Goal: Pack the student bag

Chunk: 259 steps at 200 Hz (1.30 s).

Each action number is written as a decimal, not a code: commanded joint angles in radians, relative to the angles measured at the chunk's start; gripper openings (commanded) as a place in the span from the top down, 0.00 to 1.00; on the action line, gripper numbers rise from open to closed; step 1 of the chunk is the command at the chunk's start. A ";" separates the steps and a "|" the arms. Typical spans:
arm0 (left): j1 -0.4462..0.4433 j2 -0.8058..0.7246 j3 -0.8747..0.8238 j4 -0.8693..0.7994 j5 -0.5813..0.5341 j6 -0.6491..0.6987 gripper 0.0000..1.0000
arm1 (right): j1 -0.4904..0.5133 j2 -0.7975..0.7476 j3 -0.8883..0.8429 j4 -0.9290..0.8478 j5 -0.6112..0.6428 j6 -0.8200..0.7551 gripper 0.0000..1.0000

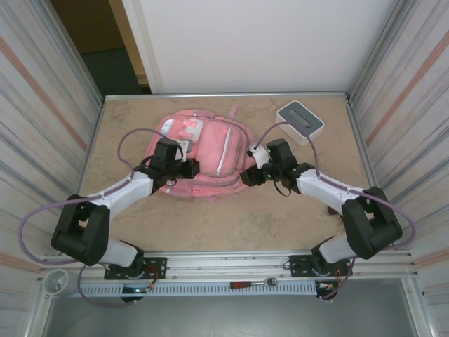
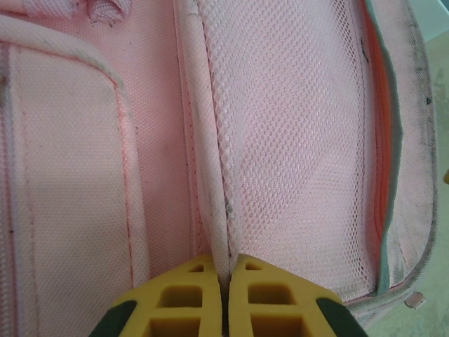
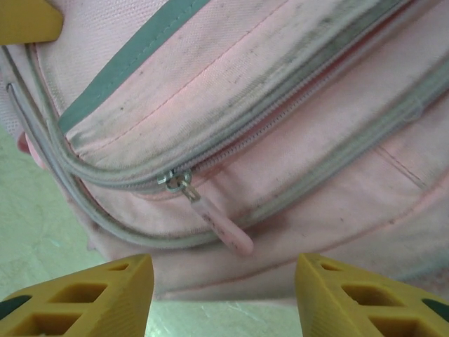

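Large soft pink fabric student bag [image 1: 210,163] lying flat on the beige mottled table [image 1: 231,225], left of centre toward the far edge, its long axis running roughly left-to-right and its carry-loop end pointing away from the arm bases. The left wrist view adds the left gripper [image 2: 224,265] clenched on a raised seam of the bag. The right wrist view adds the right gripper [image 3: 224,265] released, its jaws apart below a pink zip pull [image 3: 226,230]

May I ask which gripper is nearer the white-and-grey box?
Right. The right gripper is at the right edge of the student bag, toward the box; the left gripper pinches a seam on the bag's left half, farther off.
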 commanded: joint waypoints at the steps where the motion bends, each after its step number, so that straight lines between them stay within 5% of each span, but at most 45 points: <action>1: 0.015 0.025 0.017 -0.021 -0.044 0.026 1.00 | -0.002 0.054 0.054 -0.028 -0.031 -0.084 0.47; 52: 0.015 0.020 0.011 -0.015 -0.032 0.023 1.00 | 0.005 0.155 0.116 -0.035 -0.020 -0.106 0.54; 99: 0.015 0.024 0.015 -0.018 -0.054 0.031 1.00 | 0.027 0.149 0.094 -0.027 -0.002 -0.101 0.79; 165: 0.015 0.022 0.026 -0.032 -0.101 0.039 0.99 | 0.030 0.064 0.018 0.014 -0.020 -0.047 1.00; 183: 0.015 0.019 0.029 -0.033 -0.100 0.041 0.99 | 0.030 0.042 -0.004 0.029 -0.027 -0.039 0.98; 221: 0.015 0.021 0.025 -0.030 -0.089 0.039 0.98 | 0.037 0.028 -0.008 0.031 0.008 -0.076 0.68; 259: 0.015 0.021 0.025 -0.030 -0.085 0.040 0.97 | 0.073 0.035 0.012 0.039 0.117 -0.163 0.58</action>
